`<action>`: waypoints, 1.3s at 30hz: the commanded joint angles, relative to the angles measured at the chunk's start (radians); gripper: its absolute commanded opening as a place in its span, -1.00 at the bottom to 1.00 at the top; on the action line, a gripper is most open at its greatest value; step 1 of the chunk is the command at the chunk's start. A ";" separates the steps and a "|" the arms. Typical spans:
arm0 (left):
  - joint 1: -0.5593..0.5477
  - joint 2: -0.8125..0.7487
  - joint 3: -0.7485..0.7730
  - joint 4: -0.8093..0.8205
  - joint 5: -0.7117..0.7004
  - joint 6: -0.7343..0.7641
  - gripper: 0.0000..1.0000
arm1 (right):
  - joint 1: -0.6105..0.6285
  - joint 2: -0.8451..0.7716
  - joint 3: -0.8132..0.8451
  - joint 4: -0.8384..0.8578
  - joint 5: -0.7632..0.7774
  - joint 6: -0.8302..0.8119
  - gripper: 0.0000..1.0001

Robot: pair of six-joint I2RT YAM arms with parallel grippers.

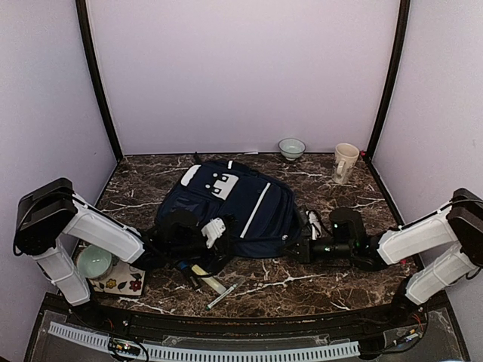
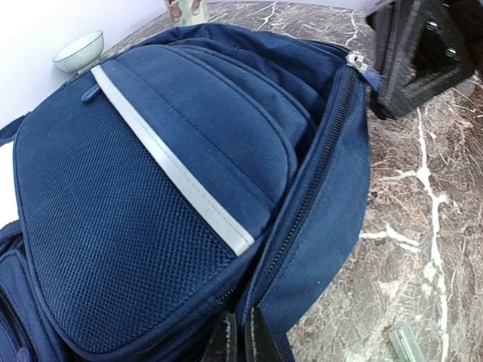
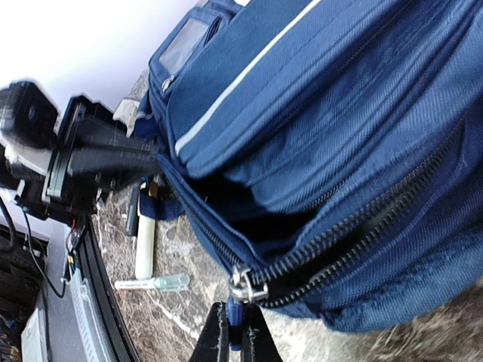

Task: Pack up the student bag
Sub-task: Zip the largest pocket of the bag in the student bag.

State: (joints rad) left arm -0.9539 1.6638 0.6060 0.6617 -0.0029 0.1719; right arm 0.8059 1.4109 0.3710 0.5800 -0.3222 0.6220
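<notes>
With the bag (image 1: 230,204) lying on the bench (image 1: 317,279) between both arms, your left gripper (image 2: 241,339) is pinched on its rim by the zip (image 2: 322,160), apparently to anchor it, while your right gripper (image 3: 235,332) is clamped on the zip pull (image 3: 241,291), ready to work the compartment open.

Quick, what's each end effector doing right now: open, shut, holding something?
Left end effector: shut on the student bag, at its edge by the closed part of the zipper.
Right end effector: shut on the bag's zipper pull.
</notes>
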 commanded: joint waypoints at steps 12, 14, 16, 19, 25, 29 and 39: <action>0.159 0.019 0.047 -0.037 -0.240 -0.135 -1.00 | 0.280 0.089 0.056 0.064 0.161 0.029 -1.00; 0.161 0.002 0.039 -0.039 -0.229 -0.140 -1.00 | 0.287 0.108 0.072 0.067 0.156 0.025 -1.00; 0.159 -0.041 -0.010 -0.007 -0.157 -0.131 -1.00 | 0.288 0.119 0.079 0.069 0.161 0.020 -1.00; 0.158 -0.139 -0.088 0.047 0.021 -0.111 -0.70 | 0.287 0.124 0.085 0.061 0.182 0.008 -1.00; 0.138 -0.252 -0.125 0.007 0.193 -0.062 -0.08 | 0.283 0.136 0.114 0.032 0.229 -0.012 -1.00; 0.103 -0.246 -0.104 -0.028 0.290 -0.022 0.14 | 0.274 0.147 0.127 0.032 0.228 -0.014 -1.00; 0.019 -0.056 0.069 -0.120 0.395 0.032 0.19 | 0.273 0.141 0.116 0.060 0.216 0.002 -1.00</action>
State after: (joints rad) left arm -0.9115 1.5402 0.5930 0.5934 0.3347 0.1619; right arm 1.0737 1.5547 0.4789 0.5827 -0.0906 0.6262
